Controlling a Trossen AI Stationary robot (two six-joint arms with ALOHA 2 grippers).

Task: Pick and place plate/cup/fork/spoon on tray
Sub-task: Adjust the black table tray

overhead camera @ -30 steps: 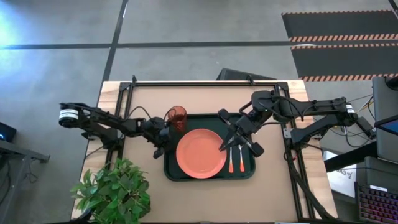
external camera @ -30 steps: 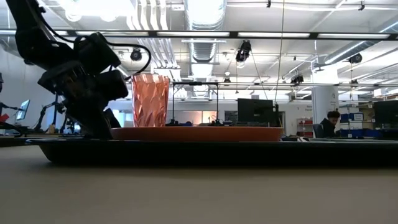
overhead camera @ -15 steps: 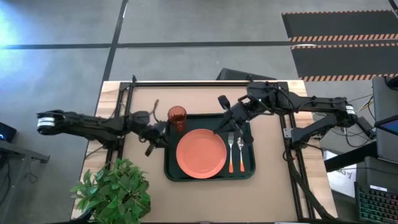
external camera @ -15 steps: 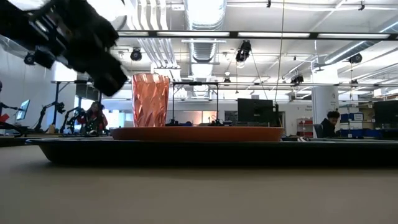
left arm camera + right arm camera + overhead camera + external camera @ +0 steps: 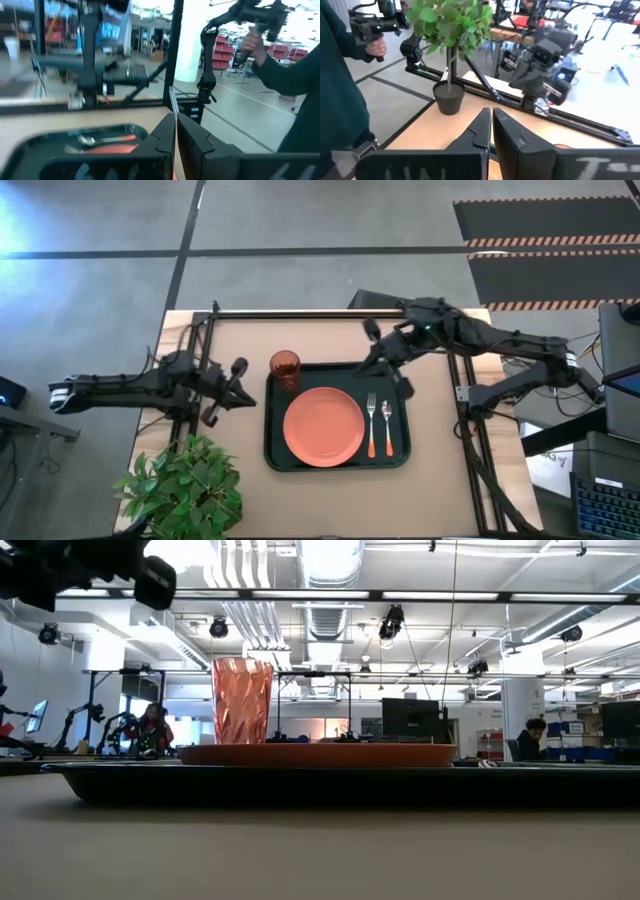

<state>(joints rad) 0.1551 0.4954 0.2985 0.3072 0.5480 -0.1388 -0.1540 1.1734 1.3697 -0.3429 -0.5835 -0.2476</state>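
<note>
Both arms hover clear of the tray (image 5: 275,452), jaws closed.

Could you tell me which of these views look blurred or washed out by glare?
Left wrist view: smeared, the dark green-black tray soft. Low view: ceiling lights glare, translucent red-brown cup sharp. High view: bright patch at top left, round salmon-orange plate crisp.

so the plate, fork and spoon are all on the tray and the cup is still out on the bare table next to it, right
Not quite. The high view shows the cup standing on the tray too, in its corner beside the plate. The fork and spoon do lie on the tray.
</note>
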